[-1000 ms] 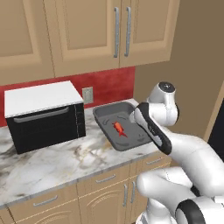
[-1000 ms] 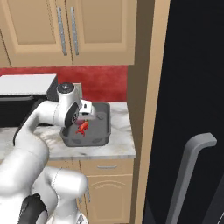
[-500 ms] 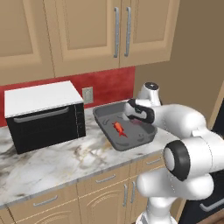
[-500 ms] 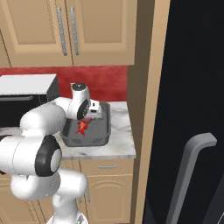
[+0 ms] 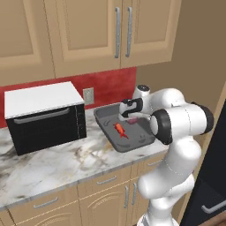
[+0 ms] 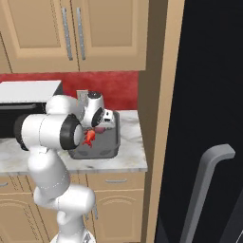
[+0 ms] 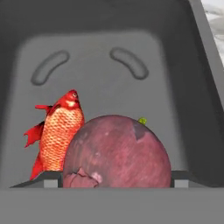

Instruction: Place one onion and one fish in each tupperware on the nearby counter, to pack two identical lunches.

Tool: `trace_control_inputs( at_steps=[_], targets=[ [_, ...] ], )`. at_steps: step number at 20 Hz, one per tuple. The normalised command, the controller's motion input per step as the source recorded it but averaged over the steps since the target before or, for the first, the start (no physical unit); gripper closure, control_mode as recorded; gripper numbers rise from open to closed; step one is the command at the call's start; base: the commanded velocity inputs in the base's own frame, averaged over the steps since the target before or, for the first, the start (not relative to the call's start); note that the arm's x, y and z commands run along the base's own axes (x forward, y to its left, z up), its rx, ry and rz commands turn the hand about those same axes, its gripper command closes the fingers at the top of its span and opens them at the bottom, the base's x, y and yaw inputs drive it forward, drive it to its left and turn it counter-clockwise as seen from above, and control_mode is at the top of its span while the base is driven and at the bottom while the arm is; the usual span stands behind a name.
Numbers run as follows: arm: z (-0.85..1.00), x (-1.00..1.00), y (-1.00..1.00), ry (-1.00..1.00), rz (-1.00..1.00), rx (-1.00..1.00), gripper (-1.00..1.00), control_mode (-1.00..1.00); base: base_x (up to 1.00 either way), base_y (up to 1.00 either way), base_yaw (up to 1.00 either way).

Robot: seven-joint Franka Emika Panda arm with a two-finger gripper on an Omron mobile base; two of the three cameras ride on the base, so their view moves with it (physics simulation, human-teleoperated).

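Dark grey tray on the marble tabletop, near its right end, just right of a black microwave with a white top. Inside the tray, a red-orange fish flat on the floor, and beside it a purplish-red onion, seen large and close from the hand camera, the fish just to its left there and partly hidden behind it. Hard to say whether fish and onion touch. In the left base view, onion only a small purplish patch under the wrist. Pincer low over the tray's far half, right above the onion; fingertips in view on either side of the bulb, spread wide. From the right base view, fish and a sliver of onion peeking past the arm's big white elbow, which blocks much of the tray. Red backsplash with a wall outlet behind; wooden cabinets above, drawers below. Tall black fridge with a grey handle at the right.
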Motion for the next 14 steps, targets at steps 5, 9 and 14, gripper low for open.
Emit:
trace_control_inputs(
  at_steps=[5,9,14],
  targets=[
    [-0.50,0.47,0.13,0.07,0.00,-0.04,1.00,-1.00,0.00,0.00,0.00],
    [-0.37,0.47,0.17,0.04,0.00,-0.03,1.00,-1.00,0.00,0.00,0.00],
    [0.13,0.17,-0.10,0.02,0.00,0.00,-1.00,-1.00,0.00,0.00,0.00]
  ],
)
